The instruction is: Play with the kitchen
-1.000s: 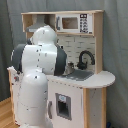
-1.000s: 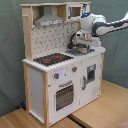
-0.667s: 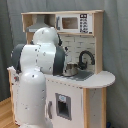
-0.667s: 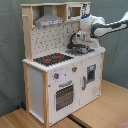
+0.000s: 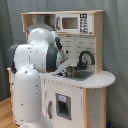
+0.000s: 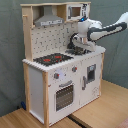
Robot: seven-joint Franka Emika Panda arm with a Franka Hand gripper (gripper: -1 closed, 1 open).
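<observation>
The kitchen (image 6: 60, 75) stands on a wooden desk (image 6: 107, 107). In the second exterior view the white arm (image 6: 107, 30) reaches in from the second exterior view's right, bending down so the claw (image 6: 76, 45) hangs over the sink (image 6: 80, 51) beside the black faucet (image 5: 85, 57); whether the claw is open cannot be told.

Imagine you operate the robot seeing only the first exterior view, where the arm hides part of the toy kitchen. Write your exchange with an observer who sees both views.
Operator: What on the kitchen is behind the arm?
Observer: A black hob with red rings, visible in the second exterior view.
Operator: And below it?
Observer: An oven door, which appears shut.
</observation>
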